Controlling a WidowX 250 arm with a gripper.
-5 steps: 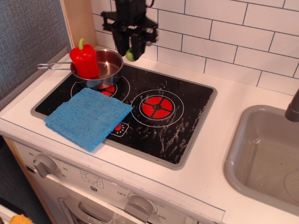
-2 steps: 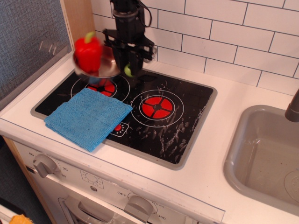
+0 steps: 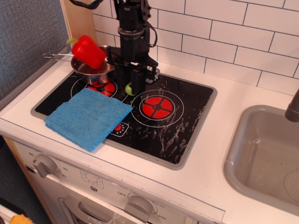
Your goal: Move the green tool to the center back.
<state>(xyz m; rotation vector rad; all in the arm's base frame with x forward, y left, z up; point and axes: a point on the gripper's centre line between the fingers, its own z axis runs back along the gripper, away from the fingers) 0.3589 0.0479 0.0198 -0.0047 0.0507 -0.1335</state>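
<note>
Lime-green handle of the green tool [image 3: 129, 88] shows pinched between the fingers of the gripper [image 3: 133, 84], low over the stovetop [image 3: 187, 116] | step: placing at centre back | next: lower, release clear of pot [image 3: 96, 70].

Cloth [image 3: 88, 117] on stove [image 3: 187, 140] front-left, pot [image 3: 93, 69] behind, sink [image 3: 261, 154] right.

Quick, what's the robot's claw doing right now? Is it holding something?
Claw: closed on the green tool, low over the stove, beside the pot with the red pepper.
</note>
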